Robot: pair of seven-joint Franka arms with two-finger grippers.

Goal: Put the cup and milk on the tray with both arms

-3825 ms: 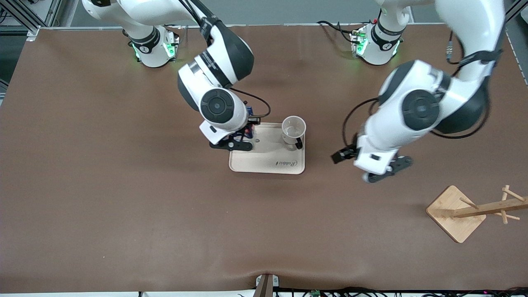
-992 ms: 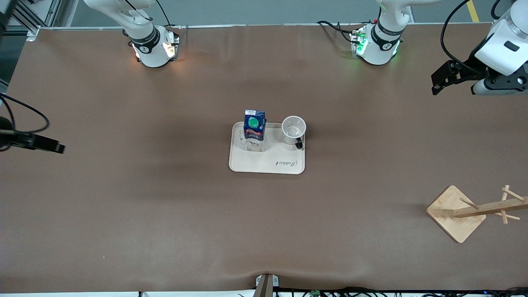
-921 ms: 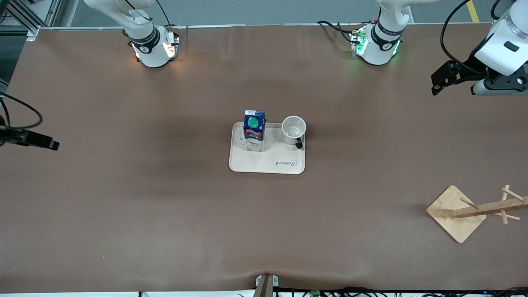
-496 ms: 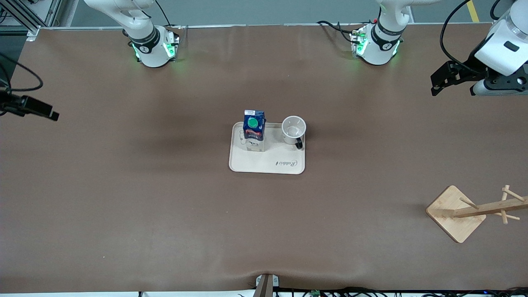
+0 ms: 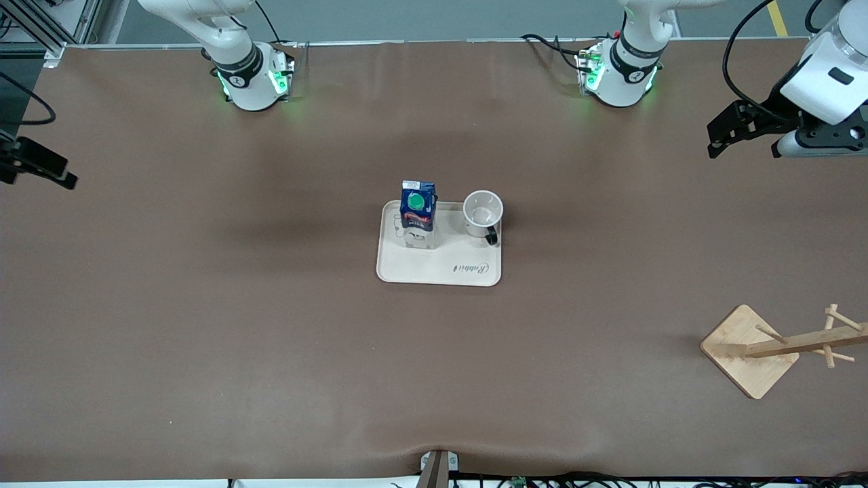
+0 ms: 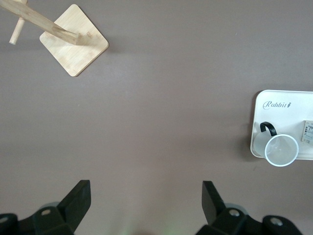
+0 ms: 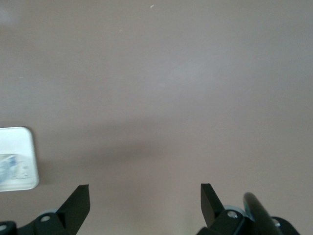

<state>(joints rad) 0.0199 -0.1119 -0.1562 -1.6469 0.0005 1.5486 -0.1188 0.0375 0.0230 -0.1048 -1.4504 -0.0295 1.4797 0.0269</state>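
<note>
Both pincers [image 6: 144, 208] [image 7: 144, 205] apart — empty | tray [image 5: 420, 268] script "Rabbit" | milk [image 5: 418, 207], cup [image 5: 483, 211] on it

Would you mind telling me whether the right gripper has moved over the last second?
Yes. The right gripper has shifted toward the robots' side of the table and outward, farther from the tray, which stays put.

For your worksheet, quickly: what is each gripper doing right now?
Left gripper: open, holding nothing, over bare table.
Right gripper: open, holding nothing, over bare table.
</note>
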